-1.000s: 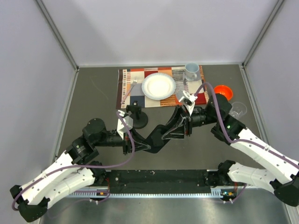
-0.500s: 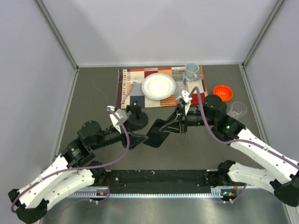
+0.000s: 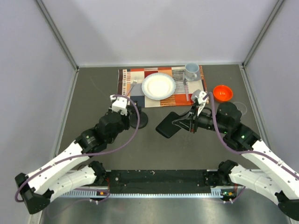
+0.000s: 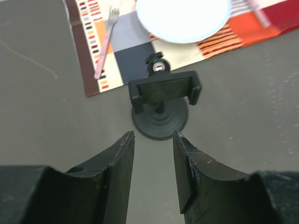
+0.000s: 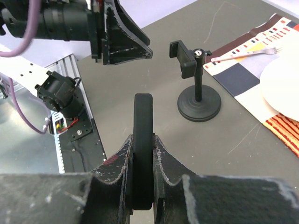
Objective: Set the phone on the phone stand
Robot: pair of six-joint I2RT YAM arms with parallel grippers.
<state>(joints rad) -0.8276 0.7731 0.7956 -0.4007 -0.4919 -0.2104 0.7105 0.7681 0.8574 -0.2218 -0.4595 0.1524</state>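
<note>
Pale grey walls (image 3: 163, 28) close in a matte, dark grey table (image 3: 93, 93), and everything here is placed from the phone stand (image 3: 138, 120). Just behind the stand lies a woven placemat (image 3: 128, 77) in orange, brown, grey and cream blocks, its near edge almost at the stand's base. On the placemat, behind and to the right of the stand, sits a round, smooth white plate (image 3: 159, 86). The right gripper (image 5: 143, 140), out to the stand's right, has its fingers pinching the phone (image 5: 143, 119) across the flat faces. The phone is a thin, glossy black slab with rounded corners, well apart from the stand and on its right. Its free end points toward the stand, and the long axis seems to run from the gripper leftward and slightly toward the arms, though the overhead view foreshortens it. The left gripper (image 4: 153, 135) sits on the near side of the stand, its fingers spread and holding nothing. The stand is matte black: a ridged disc base, a short post and a wide clamp cradle facing the left wrist. A fork (image 3: 131, 87) with a pink handle lies on the placemat behind the stand.
</note>
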